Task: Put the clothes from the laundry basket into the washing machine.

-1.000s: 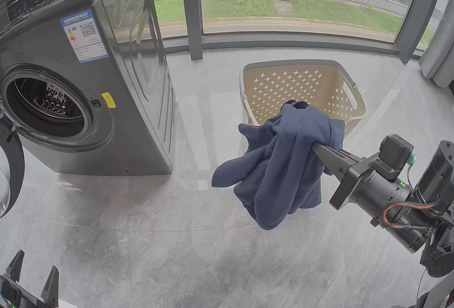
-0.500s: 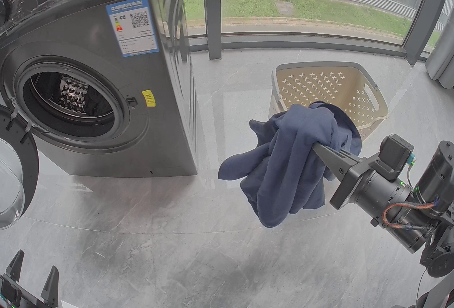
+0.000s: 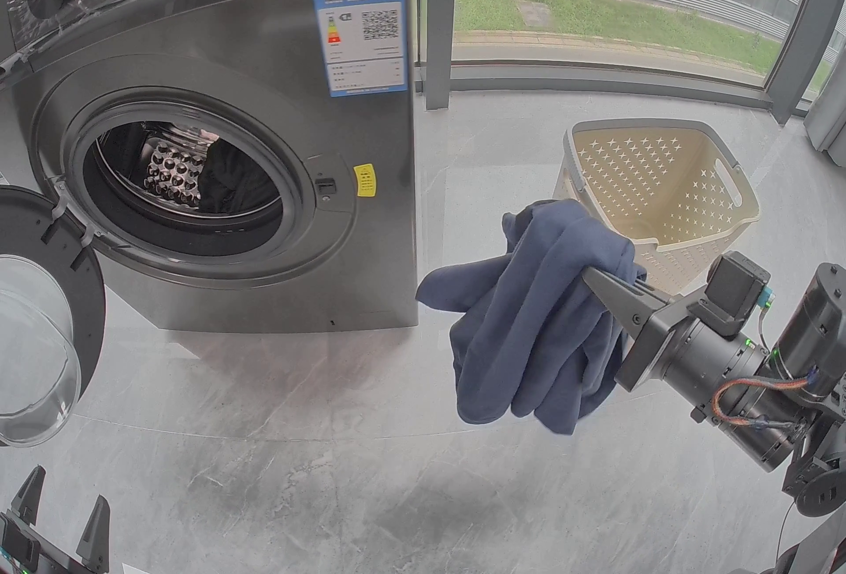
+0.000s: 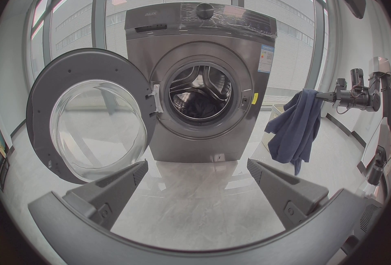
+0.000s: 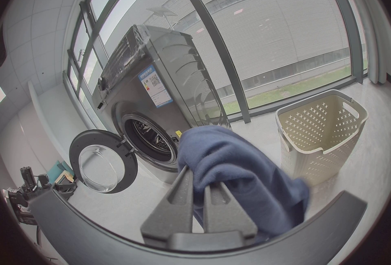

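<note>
Hanging from the right pincer [image 3: 592, 278], which is closed on its top fold, a navy-blue garment [image 3: 529, 302] droops in the air above the floor [image 3: 308, 461]. It sits between the washing machine [image 3: 220, 55] and the laundry basket [image 3: 661, 179]. The basket stands on the floor just beyond the garment, off the machine's right side. The machine's round door [image 3: 44, 311] is swung wide open, and a dark piece of clothing [image 3: 233, 179] lies inside the drum. The left pincer [image 4: 196, 164] sits low before the machine, spread open and holding nothing.
</note>
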You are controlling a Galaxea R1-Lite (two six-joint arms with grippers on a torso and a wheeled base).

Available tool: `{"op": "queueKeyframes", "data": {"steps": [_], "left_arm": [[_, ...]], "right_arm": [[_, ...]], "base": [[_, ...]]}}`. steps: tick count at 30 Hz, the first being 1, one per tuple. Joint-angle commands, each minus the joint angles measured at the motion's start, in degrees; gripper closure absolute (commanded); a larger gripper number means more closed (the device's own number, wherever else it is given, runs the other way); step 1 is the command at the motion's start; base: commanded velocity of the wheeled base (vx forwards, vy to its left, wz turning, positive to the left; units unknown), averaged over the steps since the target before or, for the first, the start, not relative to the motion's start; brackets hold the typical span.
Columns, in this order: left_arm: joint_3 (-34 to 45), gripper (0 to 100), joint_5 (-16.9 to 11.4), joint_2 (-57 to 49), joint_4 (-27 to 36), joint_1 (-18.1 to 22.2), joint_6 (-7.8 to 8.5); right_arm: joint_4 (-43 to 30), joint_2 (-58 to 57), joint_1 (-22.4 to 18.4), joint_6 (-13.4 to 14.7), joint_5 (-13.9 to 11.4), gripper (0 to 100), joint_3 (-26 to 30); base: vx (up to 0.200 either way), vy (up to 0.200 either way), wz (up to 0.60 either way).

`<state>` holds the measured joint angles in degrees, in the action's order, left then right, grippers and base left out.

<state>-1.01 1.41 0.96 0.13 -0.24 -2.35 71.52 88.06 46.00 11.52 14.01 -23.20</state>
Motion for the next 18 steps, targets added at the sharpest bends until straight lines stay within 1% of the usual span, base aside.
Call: {"op": "queueKeyframes", "data": {"steps": [1,4,16,18], "left_arm": [[0.9,0,0.1,-0.9,0.0,0.0,-0.02],[0.9,0,0.1,-0.8,0.0,0.0,-0.02],[0.9,0,0.0,-0.8,0.0,0.0,0.07],[0.9,0,0.0,-0.9,0.0,0.0,0.07]], "right_arm": [[0.0,0.0,0.1,0.0,0.0,100,0.0],[0.0,0.0,0.1,0.0,0.0,100,0.1],[-0.1,0.0,0.1,-0.2,0.1,100,0.4],[-0.2,0.1,0.1,-0.2,0.1,100,0.4]], "base": [[0.0,0.2,0.0],[0.0,0.2,0.0],[0.0,0.0,0.0],[-0.2,0.0,0.0]]}}
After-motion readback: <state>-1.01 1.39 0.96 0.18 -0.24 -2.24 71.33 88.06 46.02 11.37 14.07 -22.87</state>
